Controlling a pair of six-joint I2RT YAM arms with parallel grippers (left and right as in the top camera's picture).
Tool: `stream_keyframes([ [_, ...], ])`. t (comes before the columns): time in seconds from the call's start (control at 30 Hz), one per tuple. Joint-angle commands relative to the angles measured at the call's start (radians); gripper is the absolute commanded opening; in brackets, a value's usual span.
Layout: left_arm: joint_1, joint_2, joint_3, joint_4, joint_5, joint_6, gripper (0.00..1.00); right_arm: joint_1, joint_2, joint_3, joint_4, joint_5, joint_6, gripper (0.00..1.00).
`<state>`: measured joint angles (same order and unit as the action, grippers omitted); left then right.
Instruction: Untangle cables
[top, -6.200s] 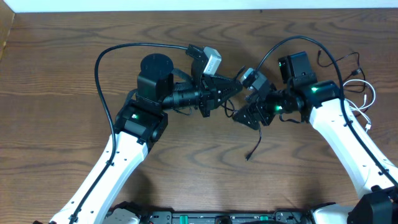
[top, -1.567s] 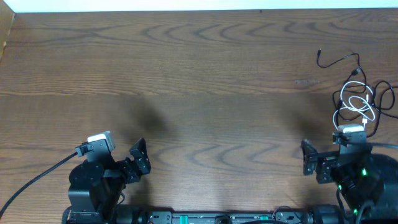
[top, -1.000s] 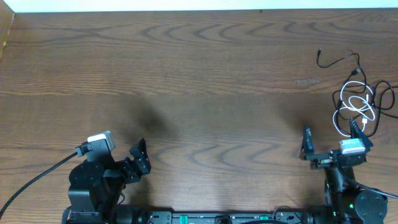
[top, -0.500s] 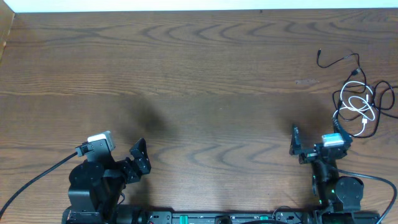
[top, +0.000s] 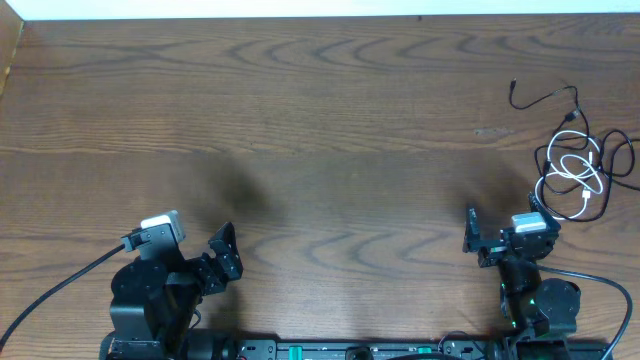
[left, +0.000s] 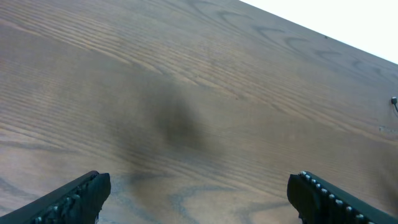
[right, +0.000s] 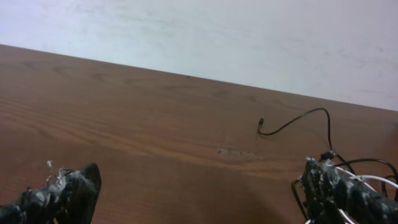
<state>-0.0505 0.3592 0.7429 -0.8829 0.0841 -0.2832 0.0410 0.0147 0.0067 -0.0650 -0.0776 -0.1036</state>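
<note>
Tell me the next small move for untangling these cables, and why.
Probably reach the open right pincer forward to the white cable: its loops overlap the black cables in one heap just beyond that pincer, and nothing is held yet.

Item count, overhead view:

- Table (top: 320, 130): one, filling the frame.
- Cables: three, all at the right edge of the frame, one white cable (top: 578, 178) and two black cables (top: 545, 98). Their loops overlap.
- Robot arms: two, one left arm (top: 150, 295) at the lower left and one right arm (top: 540, 305) at the lower right.
- Pincers: two, one per arm, a left pincer (top: 226, 252) and a right pincer (right: 199, 193). Each has two fingers.
</note>
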Motion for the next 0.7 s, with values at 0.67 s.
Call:
stream_keyframes([
  [0.67, 0.032, -0.083, -0.096, -0.039, 0.002, 0.018, 0.96, 0.006, -0.002, -0.001, -0.005, 0.000, -0.006, 0.99],
])
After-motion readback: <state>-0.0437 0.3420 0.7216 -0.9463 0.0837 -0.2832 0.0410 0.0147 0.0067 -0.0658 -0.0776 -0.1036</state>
